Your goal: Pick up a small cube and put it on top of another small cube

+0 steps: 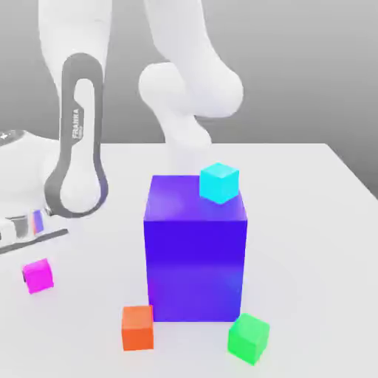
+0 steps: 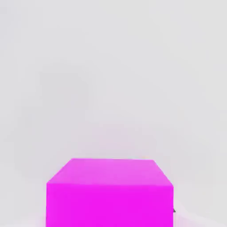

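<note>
Our claw [image 1: 31,249] hangs low at the exterior view's left edge with its jaws apart, around the magenta cube [image 1: 38,275], which sits on the white table [image 1: 310,221] and looms close in the hand view [image 2: 108,193]. We cannot tell whether the pads truly pinch it. Further out stands the tall blue-purple block [image 1: 196,255] with a cyan cube [image 1: 219,183] on its top corner. An orange cube [image 1: 137,327] lies just beside the block's near foot, and the green cube [image 1: 248,338], our target, sits by its other near corner. We judge the main risk to be a shallow or off-centre grip, which would let the magenta cube slip or twist on the lift. The way to the green cube also runs past the orange cube and the block, so a low carry could knock either. A skewed release could tip the magenta cube off the small green top.
</note>
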